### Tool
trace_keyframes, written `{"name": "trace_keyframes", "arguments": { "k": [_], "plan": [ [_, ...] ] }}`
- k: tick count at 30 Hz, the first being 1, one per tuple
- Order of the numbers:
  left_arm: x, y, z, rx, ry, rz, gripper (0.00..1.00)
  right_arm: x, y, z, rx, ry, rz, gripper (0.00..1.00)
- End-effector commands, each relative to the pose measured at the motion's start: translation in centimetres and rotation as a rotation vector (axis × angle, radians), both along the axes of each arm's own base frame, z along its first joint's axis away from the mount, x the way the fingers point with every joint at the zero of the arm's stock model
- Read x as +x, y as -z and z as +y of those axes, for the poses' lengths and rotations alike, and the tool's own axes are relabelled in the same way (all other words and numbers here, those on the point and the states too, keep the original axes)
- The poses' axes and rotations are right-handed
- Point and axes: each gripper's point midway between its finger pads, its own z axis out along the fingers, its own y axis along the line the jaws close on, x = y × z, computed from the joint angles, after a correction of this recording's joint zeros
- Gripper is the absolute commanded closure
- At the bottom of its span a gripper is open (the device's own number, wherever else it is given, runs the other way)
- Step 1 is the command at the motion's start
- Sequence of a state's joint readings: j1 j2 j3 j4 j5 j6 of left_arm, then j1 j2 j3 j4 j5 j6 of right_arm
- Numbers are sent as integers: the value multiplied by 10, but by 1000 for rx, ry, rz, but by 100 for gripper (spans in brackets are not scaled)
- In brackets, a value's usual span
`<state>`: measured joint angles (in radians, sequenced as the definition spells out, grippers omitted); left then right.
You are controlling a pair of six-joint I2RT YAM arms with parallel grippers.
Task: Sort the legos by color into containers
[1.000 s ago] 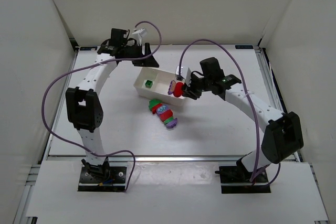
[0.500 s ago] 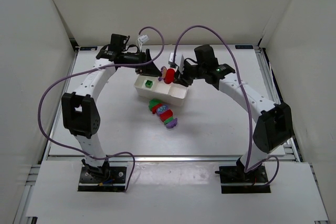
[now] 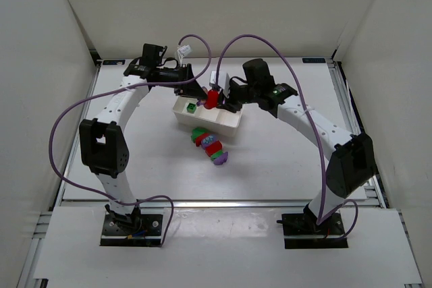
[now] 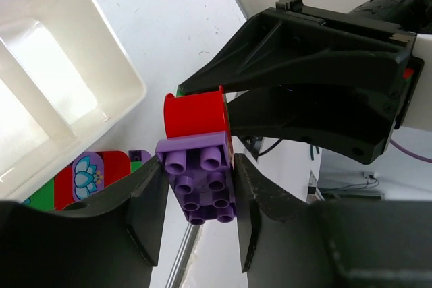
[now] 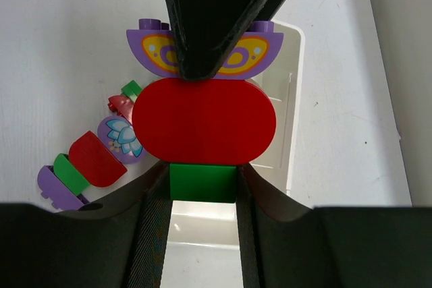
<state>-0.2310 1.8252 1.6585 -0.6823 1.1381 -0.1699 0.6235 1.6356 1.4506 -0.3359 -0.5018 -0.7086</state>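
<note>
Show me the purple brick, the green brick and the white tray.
purple brick (image 4: 202, 180): left wrist view, middle of its studded face.
green brick (image 5: 202, 182): right wrist view, middle of its visible face.
white tray (image 4: 101, 45): left wrist view, on its side wall.

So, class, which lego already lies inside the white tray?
The small green lego, alone in the tray's left-end compartment; the rest lie clumped on the table or in the held stack above.

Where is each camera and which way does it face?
Top external: above and behind, facing down on table, tray, both arms.
Left wrist: on the left gripper, looking along its fingers at the pinched purple brick.
Right wrist: on the right gripper, looking past its fingers gripping the green brick.
All share the red brick.
</note>
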Motion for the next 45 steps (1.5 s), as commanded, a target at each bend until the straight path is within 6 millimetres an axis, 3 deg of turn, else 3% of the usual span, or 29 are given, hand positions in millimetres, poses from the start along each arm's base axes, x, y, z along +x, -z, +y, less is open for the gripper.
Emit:
{"name": "trace_keyframes", "arguments": {
  "k": [1, 7, 12, 15, 19, 23, 28, 33, 36, 39, 45],
  "plan": [
    [-11, -19, -2, -48, 53, -57, 72, 2, -17, 3, 27, 1, -47, 100],
    [-9, -19, 8, -63, 43, -50, 85, 0, 8, -23, -34, 39, -21, 100],
    [10, -20, 29, -58, -20, -66, 90, 0, 30, -66, -92, 116, 10, 100],
    [20, -14, 36, -40, -47, -75, 90, -3, 34, -85, -107, 154, 19, 100],
    [26, -4, 29, -21, -43, -68, 90, -3, 31, -98, -110, 191, 19, 100],
    [28, 8, 16, 19, -31, -89, 90, -2, 28, -98, -91, 202, 35, 100],
    [31, 11, 11, 35, -34, -89, 90, 4, 27, -86, -61, 194, 95, 100],
    [37, 5, 28, 60, -95, -115, 90, 18, 19, -57, -6, 152, 163, 100],
    [42, -5, 54, 65, -189, -127, 90, 40, 7, -29, 57, 139, 193, 100],
    [52, -16, 86, 68, -297, -159, 90, 45, 1, -4, 114, 115, 237, 100],
    [57, -29, 132, 87, -436, -180, 89, 56, 10, 48, 187, 62, 354, 100]
  ]
}}
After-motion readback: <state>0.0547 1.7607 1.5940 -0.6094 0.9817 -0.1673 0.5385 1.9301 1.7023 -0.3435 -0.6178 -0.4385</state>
